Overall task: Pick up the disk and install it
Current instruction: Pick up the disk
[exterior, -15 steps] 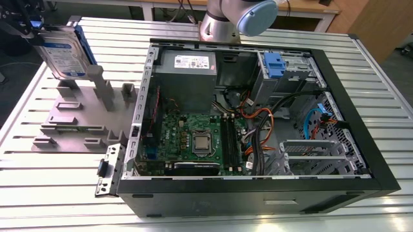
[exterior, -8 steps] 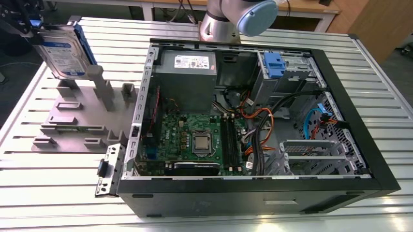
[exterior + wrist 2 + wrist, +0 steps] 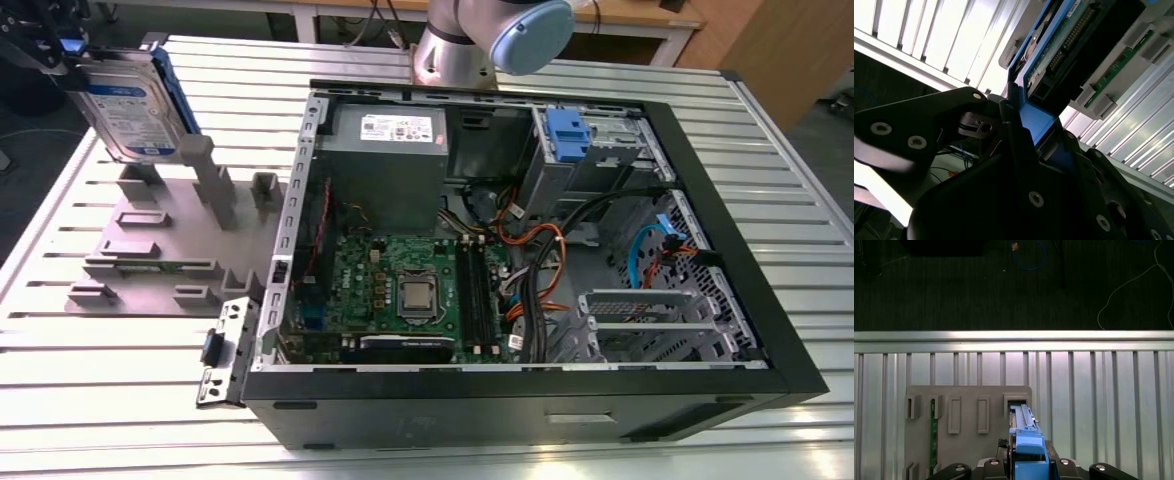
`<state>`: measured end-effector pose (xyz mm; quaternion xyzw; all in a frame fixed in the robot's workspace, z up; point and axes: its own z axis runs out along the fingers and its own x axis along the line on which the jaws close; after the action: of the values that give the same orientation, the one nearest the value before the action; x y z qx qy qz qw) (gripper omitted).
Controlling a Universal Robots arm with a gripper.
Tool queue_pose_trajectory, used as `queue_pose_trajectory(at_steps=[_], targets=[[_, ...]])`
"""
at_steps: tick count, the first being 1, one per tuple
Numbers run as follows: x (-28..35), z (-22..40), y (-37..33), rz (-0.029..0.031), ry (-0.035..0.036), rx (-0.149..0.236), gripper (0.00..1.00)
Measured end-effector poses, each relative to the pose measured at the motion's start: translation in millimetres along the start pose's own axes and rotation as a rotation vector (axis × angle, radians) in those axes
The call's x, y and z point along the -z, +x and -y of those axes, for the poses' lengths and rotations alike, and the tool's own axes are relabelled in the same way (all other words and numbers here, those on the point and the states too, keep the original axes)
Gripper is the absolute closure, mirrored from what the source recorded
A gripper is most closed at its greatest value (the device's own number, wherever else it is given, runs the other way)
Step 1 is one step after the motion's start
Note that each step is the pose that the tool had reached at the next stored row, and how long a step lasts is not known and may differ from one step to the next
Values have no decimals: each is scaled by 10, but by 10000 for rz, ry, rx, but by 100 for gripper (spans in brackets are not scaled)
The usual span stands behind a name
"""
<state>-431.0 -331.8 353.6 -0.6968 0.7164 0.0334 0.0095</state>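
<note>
While the gripper [image 3: 63, 58] clamps its upper end, the disk [image 3: 127, 112] hangs upright beneath it, above the grey rack [image 3: 147, 245] by the table's [image 3: 120, 400] edge at the exterior view's left.

Disk [image 3: 127, 112] above rack [image 3: 144, 238], beside computer case [image 3: 534, 412]

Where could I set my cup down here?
In the exterior view, bare slatted metal table lies left of the open black computer case, below the grey slotted rack; another strip flanks the case's right. Crowded: the rack, under the silver labelled disk in the gripper, and the cable-filled case.
</note>
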Motion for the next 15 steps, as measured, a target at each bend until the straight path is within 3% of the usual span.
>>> queue_pose_trajectory(at_steps=[15], targets=[[39, -2, -2, 0, -1, 0, 64]])
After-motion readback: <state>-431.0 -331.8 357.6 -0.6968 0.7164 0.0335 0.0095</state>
